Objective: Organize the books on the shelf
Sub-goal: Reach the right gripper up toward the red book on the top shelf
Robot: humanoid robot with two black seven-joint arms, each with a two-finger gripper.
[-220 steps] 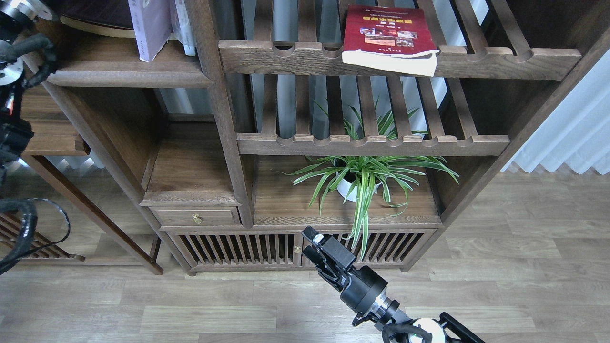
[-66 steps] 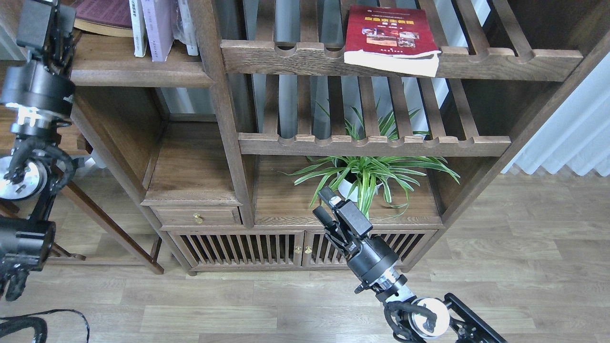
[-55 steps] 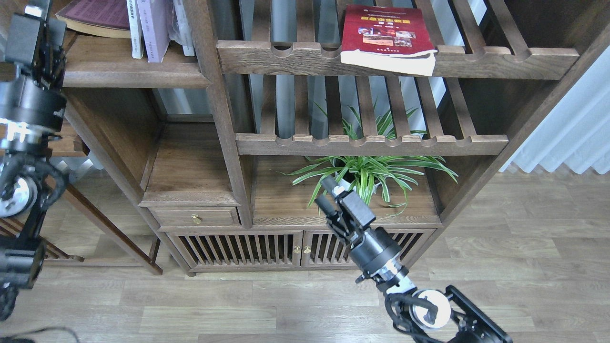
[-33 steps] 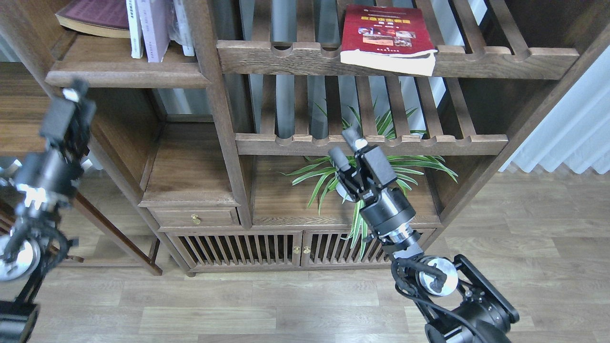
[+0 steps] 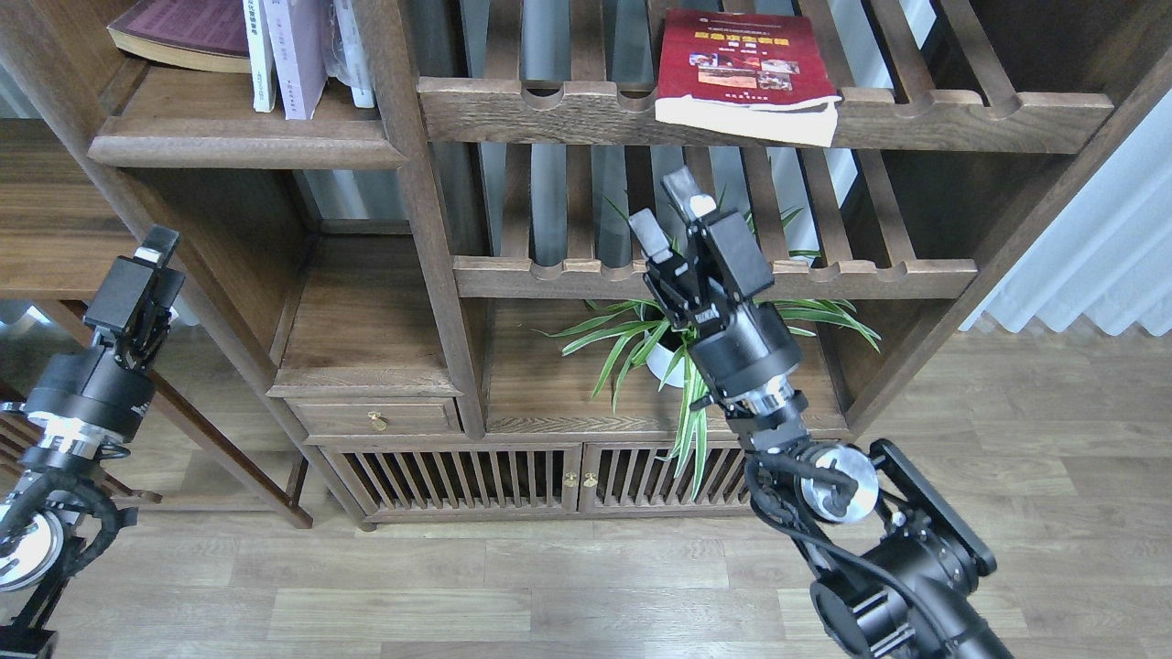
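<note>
The dark red book (image 5: 746,69) with a yellow title lies flat on the upper slatted rack, its front edge overhanging the rail. The solid shelf (image 5: 211,142) is at the top left. On it stand the lavender-and-white book (image 5: 298,55) and a thin white spine (image 5: 259,55). No yellow-green book shows. My right gripper (image 5: 665,211) is open and empty, pointing up in front of the lower slatted rack, below and left of the red book. My left gripper (image 5: 146,261) is low at the left, beside the bookcase's side post; its fingers cannot be told apart.
A large maroon book (image 5: 179,32) and a plastic-wrapped white book (image 5: 352,46) are also on the solid shelf. A potted spider plant (image 5: 700,334) sits under the lower slatted rack (image 5: 861,275), right behind my right arm. Below are a drawer (image 5: 375,416) and slatted cabinet doors (image 5: 458,476).
My right gripper has risen from in front of the cabinet doors to the lower rack's height, staying open. My left arm has dropped from beside the top-left shelf to low at the left.
</note>
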